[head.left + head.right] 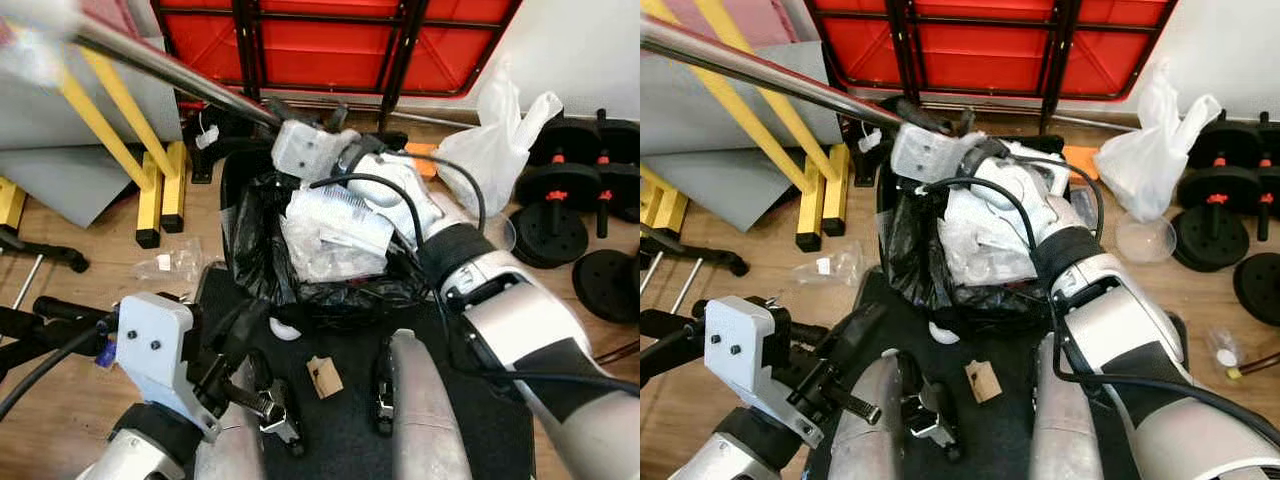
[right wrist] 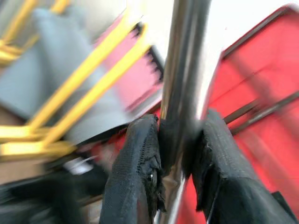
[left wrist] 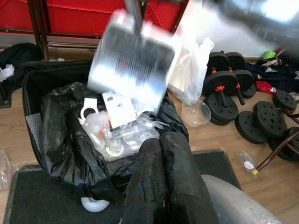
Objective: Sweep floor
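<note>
Black rubber pads of your left gripper (image 3: 161, 182) press together on nothing, just short of the lined bin (image 3: 60, 140). Beyond them a pale dustpan (image 3: 133, 65) hangs tilted and blurred above the plastic scraps heaped in the bin. Farther off, your right gripper (image 2: 180, 154) clamps a shiny metal handle (image 2: 187, 60) running straight up between its fingers. A cardboard scrap (image 1: 324, 376) lies on the dark mat (image 1: 330, 430), unswept. Tip too fast and the rubbish could spill over the rim; a loose clamp could let the slick handle twist and slide.
</note>
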Motion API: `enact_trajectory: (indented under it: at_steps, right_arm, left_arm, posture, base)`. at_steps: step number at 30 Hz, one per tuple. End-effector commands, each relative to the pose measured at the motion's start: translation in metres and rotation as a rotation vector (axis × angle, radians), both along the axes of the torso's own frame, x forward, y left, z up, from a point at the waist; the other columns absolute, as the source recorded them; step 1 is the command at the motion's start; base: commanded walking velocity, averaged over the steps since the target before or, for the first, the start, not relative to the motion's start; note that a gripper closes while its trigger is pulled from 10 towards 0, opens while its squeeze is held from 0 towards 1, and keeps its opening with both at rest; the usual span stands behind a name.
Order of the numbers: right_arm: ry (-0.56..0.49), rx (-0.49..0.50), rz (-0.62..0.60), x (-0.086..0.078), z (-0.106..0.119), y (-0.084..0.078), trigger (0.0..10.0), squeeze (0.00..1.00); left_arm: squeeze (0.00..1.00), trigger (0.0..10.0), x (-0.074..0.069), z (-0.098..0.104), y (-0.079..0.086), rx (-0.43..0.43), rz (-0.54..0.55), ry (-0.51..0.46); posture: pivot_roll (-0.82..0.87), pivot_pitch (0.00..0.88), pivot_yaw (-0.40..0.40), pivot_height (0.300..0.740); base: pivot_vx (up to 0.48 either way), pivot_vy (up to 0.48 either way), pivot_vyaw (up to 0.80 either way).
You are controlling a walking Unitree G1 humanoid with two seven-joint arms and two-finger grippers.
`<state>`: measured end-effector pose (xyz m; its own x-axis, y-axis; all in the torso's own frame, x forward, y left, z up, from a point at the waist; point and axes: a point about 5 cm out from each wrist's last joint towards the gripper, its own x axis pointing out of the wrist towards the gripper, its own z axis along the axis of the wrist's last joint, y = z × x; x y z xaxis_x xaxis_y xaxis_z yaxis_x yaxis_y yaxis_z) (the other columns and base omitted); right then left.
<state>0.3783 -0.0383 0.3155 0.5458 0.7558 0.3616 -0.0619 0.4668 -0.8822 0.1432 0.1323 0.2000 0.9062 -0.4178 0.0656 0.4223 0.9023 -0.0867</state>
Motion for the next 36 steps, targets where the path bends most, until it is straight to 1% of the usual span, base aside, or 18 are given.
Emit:
enact_trajectory:
  at_steps: [1,6,8,9,11,12,13,14,15,16,19,21,26,28,29,31,34,36]
  right_arm:
    - [-0.194,0.000,0.098,-0.019,0.035,0.012,10.0,0.00]
    - [-0.202,-0.004,0.095,-0.019,0.041,0.010,10.0,0.00]
    - [-0.101,0.127,0.090,-0.014,0.048,0.002,10.0,0.00]
    - [-0.101,0.127,0.090,-0.014,0.048,0.002,10.0,0.00]
    - [0.047,0.291,0.080,-0.005,0.053,-0.010,10.0,0.00]
    - [0.047,0.291,0.080,-0.005,0.053,-0.010,10.0,0.00]
    - [0.107,0.365,0.071,0.000,0.054,-0.016,10.0,0.00]
    - [0.107,0.365,0.071,0.000,0.054,-0.016,10.0,0.00]
    - [0.181,0.458,0.058,0.005,0.057,-0.027,10.0,0.00]
    - [0.181,0.458,0.058,0.005,0.057,-0.027,10.0,0.00]
    - [0.285,0.659,0.049,0.012,0.067,-0.061,10.0,0.00]
    - [0.285,0.659,0.049,0.012,0.067,-0.061,10.0,0.00]
    - [0.305,0.736,0.053,0.010,0.070,-0.081,10.0,0.00]
    - [0.323,0.761,0.052,0.007,0.065,-0.089,10.0,0.00]
    - [0.367,0.778,0.054,0.002,0.053,-0.094,10.0,0.00]
    - [0.441,0.781,0.052,-0.006,0.032,-0.096,10.0,0.00]
    - [0.482,0.786,0.047,-0.009,0.021,-0.096,10.0,0.00]
    - [0.539,0.793,0.023,-0.014,0.001,-0.098,10.0,0.00]
  left_arm:
    - [0.00,10.0,-0.001,-0.002,0.002,0.000,0.039,0.027]
    - [0.00,10.0,-0.001,-0.002,0.002,0.000,0.040,0.026]
    - [0.00,10.0,-0.001,-0.002,0.001,-0.001,0.040,0.027]
    - [0.00,10.0,-0.001,-0.002,0.001,-0.001,0.040,0.027]
    - [0.00,10.0,0.000,-0.002,0.001,0.000,0.041,0.027]
    - [0.00,10.0,0.000,-0.002,0.001,0.000,0.041,0.027]
    - [0.00,10.0,0.000,-0.002,0.001,0.000,0.041,0.028]
    - [0.00,10.0,0.000,-0.002,0.001,0.000,0.041,0.028]
    - [0.00,10.0,0.000,-0.002,0.001,0.001,0.042,0.029]
    - [0.00,10.0,0.000,-0.002,0.001,0.001,0.042,0.029]
    - [0.00,10.0,0.002,-0.004,0.002,-0.006,0.047,0.034]
    - [0.00,10.0,0.002,-0.004,0.002,-0.006,0.047,0.034]
    - [0.00,10.0,0.006,-0.008,0.003,-0.009,0.050,0.042]
    - [0.00,10.0,0.008,-0.010,0.004,-0.010,0.053,0.046]
    - [0.00,10.0,0.012,-0.012,0.006,-0.016,0.065,0.049]
    - [0.00,10.0,0.016,-0.014,0.008,-0.022,0.090,0.048]
    - [0.00,10.0,0.019,-0.015,0.010,-0.024,0.106,0.045]
    - [0.00,10.0,0.023,-0.016,0.013,-0.027,0.131,0.039]
  posture:
    - [0.01,0.331,-0.019,0.630]
    - [0.00,0.328,-0.019,0.630]
    - [0.00,0.324,-0.020,0.630]
    - [0.00,0.324,-0.020,0.630]
    - [0.00,0.317,-0.022,0.630]
    - [0.00,0.317,-0.022,0.630]
    - [0.00,0.312,-0.023,0.630]
    - [0.00,0.312,-0.023,0.630]
    - [0.00,0.301,-0.022,0.630]
    - [0.00,0.301,-0.022,0.630]
    - [-0.01,0.277,-0.022,0.640]
    - [-0.01,0.277,-0.022,0.640]
    - [-0.02,0.234,-0.027,0.655]
    - [-0.02,0.217,-0.032,0.660]
    - [-0.03,0.194,-0.039,0.665]
    - [-0.03,0.180,-0.040,0.675]
    - [-0.04,0.165,-0.042,0.680]
    - [-0.05,0.147,-0.043,0.690]
  base:
    - [0.000,0.000,0.00]
    - [0.000,0.000,0.00]
    - [0.000,0.000,0.00]
    - [0.000,0.000,0.00]
    - [0.000,0.000,0.00]
    - [0.000,0.000,0.00]
    - [0.000,0.000,0.00]
    - [0.000,0.000,0.00]
    - [0.000,0.000,0.00]
    - [0.000,0.000,0.00]
    - [0.000,0.000,0.00]
    - [0.000,0.000,0.00]
    - [0.000,0.000,0.00]
    - [0.000,0.000,0.00]
    - [0.000,0.000,0.00]
    - [0.000,0.000,0.00]
    - [0.000,0.000,0.00]
    - [0.000,0.000,0.00]
